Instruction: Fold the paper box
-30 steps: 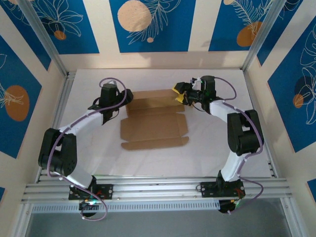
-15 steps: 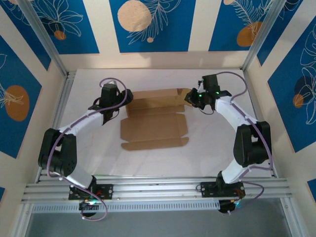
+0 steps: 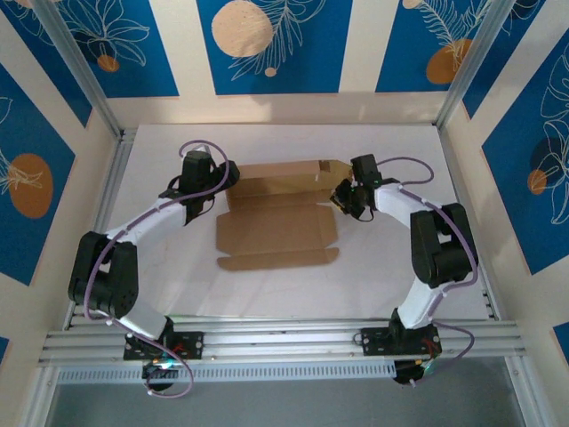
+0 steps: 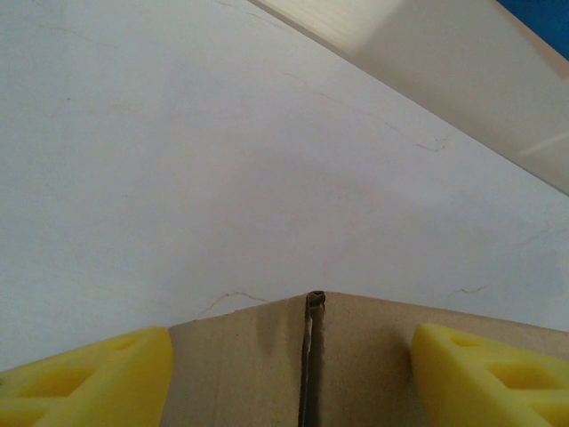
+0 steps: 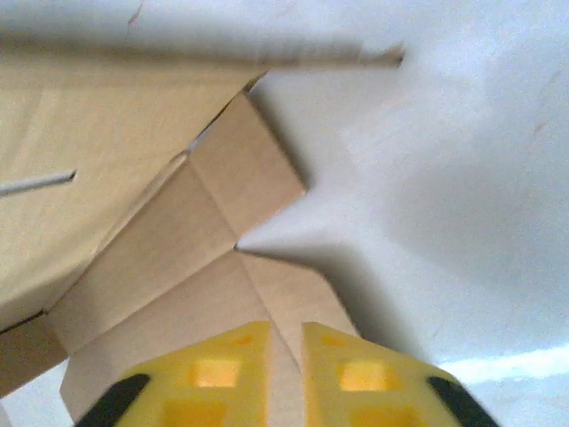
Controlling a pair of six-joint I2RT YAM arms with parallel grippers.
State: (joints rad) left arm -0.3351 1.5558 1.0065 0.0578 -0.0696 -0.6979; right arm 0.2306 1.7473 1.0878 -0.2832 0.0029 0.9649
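The paper box [image 3: 280, 227] lies open on the white table, a brown cardboard sheet with its back wall raised and its front flap flat. My left gripper [image 3: 224, 185] is at the box's back left corner. In the left wrist view it [image 4: 292, 356] stands open, its yellow fingers [image 4: 89, 374] wide apart on either side of a slit cardboard corner [image 4: 373, 356]. My right gripper [image 3: 342, 197] is at the right edge of the box. In the right wrist view its jaws [image 5: 284, 342] are nearly together, empty above a creased side flap [image 5: 178, 258].
Aluminium rails [image 3: 284, 342] run along the near edge by the arm bases. Blue and cream patterned walls [image 3: 267, 44] close in the back and sides. Bare white table [image 3: 391, 267] lies right of the box and in front of it.
My right gripper has gone from open to nearly shut and has moved from the box's back right corner down to its right side flap. The left arm has not moved.
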